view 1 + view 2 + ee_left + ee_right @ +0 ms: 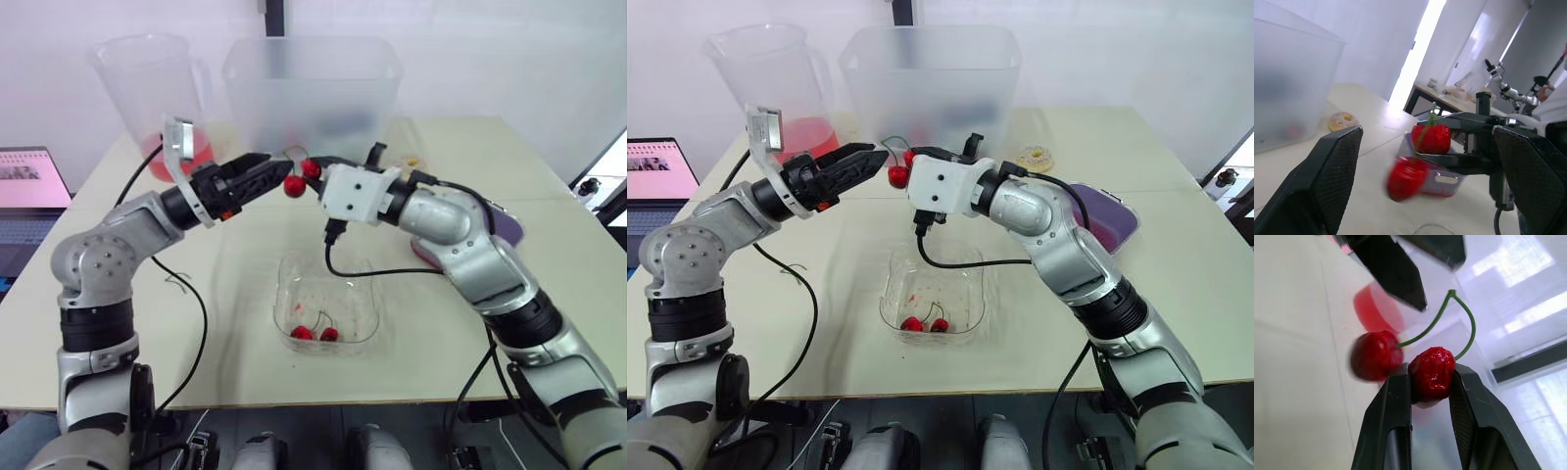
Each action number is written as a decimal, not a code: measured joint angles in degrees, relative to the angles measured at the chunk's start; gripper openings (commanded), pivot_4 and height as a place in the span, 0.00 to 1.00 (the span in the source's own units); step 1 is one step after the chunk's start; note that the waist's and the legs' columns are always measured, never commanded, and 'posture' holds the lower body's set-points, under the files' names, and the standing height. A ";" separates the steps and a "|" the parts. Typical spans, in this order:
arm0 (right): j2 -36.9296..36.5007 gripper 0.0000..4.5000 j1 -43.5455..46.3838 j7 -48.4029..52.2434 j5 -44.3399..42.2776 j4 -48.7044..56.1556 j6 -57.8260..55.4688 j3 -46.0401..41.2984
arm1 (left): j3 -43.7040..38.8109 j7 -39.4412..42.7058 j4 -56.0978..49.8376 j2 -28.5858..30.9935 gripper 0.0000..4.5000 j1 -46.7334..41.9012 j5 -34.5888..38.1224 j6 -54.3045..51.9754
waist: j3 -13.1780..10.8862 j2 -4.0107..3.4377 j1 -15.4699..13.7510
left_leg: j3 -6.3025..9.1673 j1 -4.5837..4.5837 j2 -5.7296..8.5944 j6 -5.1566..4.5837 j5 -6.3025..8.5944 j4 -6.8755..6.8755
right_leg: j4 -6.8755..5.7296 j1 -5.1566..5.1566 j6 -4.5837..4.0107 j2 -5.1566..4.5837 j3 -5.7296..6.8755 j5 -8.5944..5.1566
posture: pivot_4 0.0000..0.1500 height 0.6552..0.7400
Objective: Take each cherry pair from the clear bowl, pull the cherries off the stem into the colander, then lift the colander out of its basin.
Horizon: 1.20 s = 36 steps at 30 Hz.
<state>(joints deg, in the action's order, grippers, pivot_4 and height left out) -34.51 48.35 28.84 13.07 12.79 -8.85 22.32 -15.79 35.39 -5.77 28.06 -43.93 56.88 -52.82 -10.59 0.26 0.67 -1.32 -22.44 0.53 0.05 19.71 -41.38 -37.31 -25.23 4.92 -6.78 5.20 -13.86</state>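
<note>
I am gripping one cherry point(1434, 371) of a pair in my right gripper point(1431, 382), above the table beyond the clear bowl point(364, 318). Its twin point(1374, 356) is dangling to the left. My left gripper point(265, 168) is waiting open beside it. Step in hand: stem separation. Next move: clamp the twin and pull over the far frosted tub point(312, 93).

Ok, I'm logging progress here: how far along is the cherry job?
Done: the clear bowl holds just one last pair. In hand: the right tool is shut on one cherry of the held pair, with the open left tool beside the other. Left: pulling both pairs, then the lift-out at the frosted basin.
</note>
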 measured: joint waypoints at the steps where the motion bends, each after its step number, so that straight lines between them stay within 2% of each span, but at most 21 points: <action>1: -0.29 0.21 -1.17 -1.14 2.30 -0.20 3.01 0.04 | 0.08 -0.02 0.06 -0.04 1.00 -0.23 0.00 0.02 | 0.00 0.00 0.03 | 0.00 0.00 0.00 0.00 0.00 0.00 | 0.00 0.00 0.00 0.00 0.00 0.00 | 1.00 0.37; 4: 0.16 0.21 -3.92 -2.45 6.12 -0.43 8.11 0.29 | 0.65 0.01 0.07 -0.14 1.00 -1.30 0.02 0.36 | 0.00 0.00 0.08 | -0.01 0.01 -0.01 0.01 0.00 -0.01 | -0.01 0.00 0.00 0.01 0.00 0.00 | 1.00 0.37; 8: 2.40 0.21 -4.87 -2.29 7.36 -0.65 9.54 0.03 | 1.34 0.16 0.00 -0.69 1.00 -1.51 -0.03 0.75 | 0.00 0.00 0.11 | 0.00 0.01 -0.02 0.01 -0.01 -0.01 | -0.01 0.00 0.00 0.02 0.00 0.00 | 1.00 0.37; 16: 7.64 0.21 -6.01 1.59 1.74 0.04 4.69 -3.23 | 4.92 2.32 -2.33 -0.96 1.00 -0.66 -1.22 1.46 | 0.00 0.00 0.01 | 0.03 0.01 -0.02 0.01 -0.01 -0.07 | -0.01 0.05 0.00 0.02 0.01 0.00 | 1.00 0.37; 19: 8.96 0.20 -6.01 2.79 -0.05 0.57 2.95 -4.63 | 4.91 2.36 -2.32 -1.01 0.82 -0.66 -1.34 2.39 | 0.00 0.00 0.07 | 0.03 0.01 -0.02 0.01 -0.01 -0.06 | -0.01 0.05 0.00 0.02 0.01 0.00 | 1.00 0.37; 23: 9.72 0.20 -6.06 3.62 -1.03 0.59 1.68 -5.29 | 4.89 2.36 -2.31 -1.11 0.41 -0.66 -1.33 2.60 | 0.00 0.00 0.01 | 0.03 0.01 -0.01 0.01 -0.01 -0.06 | -0.01 0.05 0.00 0.02 0.01 0.00 | 1.00 0.37; 35: 10.48 0.20 -6.23 4.76 -1.96 0.70 0.34 -5.38 | 4.31 1.10 -2.12 -1.30 0.41 -0.67 -1.31 3.15 | 0.00 0.00 0.04 | 0.04 0.01 -0.01 0.01 -0.01 -0.06 | -0.02 0.05 0.00 0.02 0.01 0.00 | 1.00 0.37; 36: 10.48 0.20 -6.23 4.78 -1.95 0.76 0.30 -5.38 | 4.32 1.12 -2.08 -1.30 0.35 -0.67 -1.39 3.30 | 0.00 0.00 0.03 | 0.03 0.01 -0.01 0.01 -0.01 -0.06 | -0.02 0.05 0.00 0.02 0.01 0.00 | 1.00 0.37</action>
<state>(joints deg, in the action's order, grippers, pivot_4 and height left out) -24.03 42.11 33.62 11.12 13.55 -8.54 16.94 -11.47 36.51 -7.85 26.76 -44.60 55.48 -49.53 -10.59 0.25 0.70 -1.29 -22.43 0.52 0.06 19.70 -41.44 -37.32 -25.19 4.92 -6.76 5.21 -13.86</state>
